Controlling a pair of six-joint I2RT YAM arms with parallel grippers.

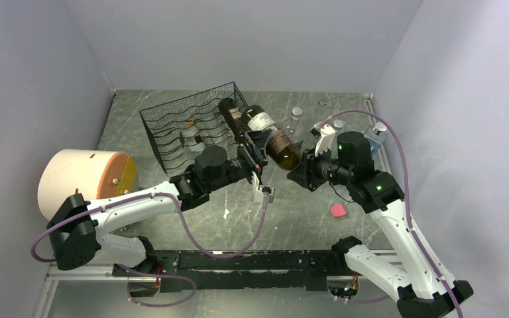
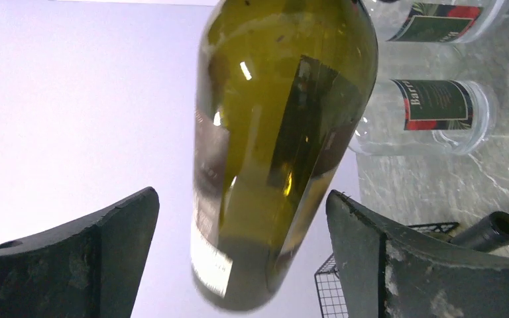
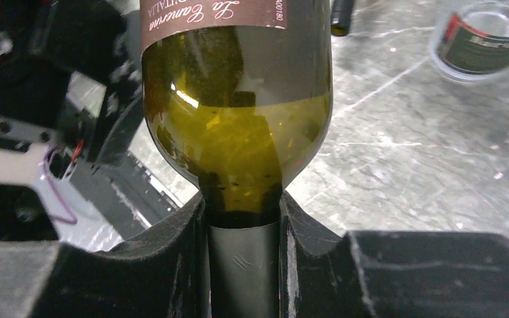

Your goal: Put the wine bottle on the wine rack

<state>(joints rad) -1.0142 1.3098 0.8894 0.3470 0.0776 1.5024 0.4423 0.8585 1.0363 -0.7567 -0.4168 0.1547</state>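
Observation:
The wine bottle (image 1: pixel 272 132), olive-green glass with a brown label, hangs slanted above the table just right of the black wire wine rack (image 1: pixel 172 122). My right gripper (image 1: pixel 303 165) is shut on its dark foil neck, which the right wrist view shows pinched between the pads (image 3: pixel 242 212) below the bottle's shoulders (image 3: pixel 238 126). My left gripper (image 1: pixel 255 151) is open around the bottle's body. In the left wrist view the bottle (image 2: pixel 278 132) hangs between the two fingers (image 2: pixel 93 258) with a gap on each side. A corner of the rack (image 2: pixel 335 291) shows below.
A second dark bottle (image 1: pixel 233 119) lies at the rack's right end, its neck (image 2: pixel 497 228) visible. Small clear labelled bottles (image 1: pixel 296 116) (image 2: pixel 437 112) (image 3: pixel 487 40) stand behind right. A white-and-orange cylinder (image 1: pixel 83 175) lies at left, and a pink block (image 1: pixel 337 211) near right.

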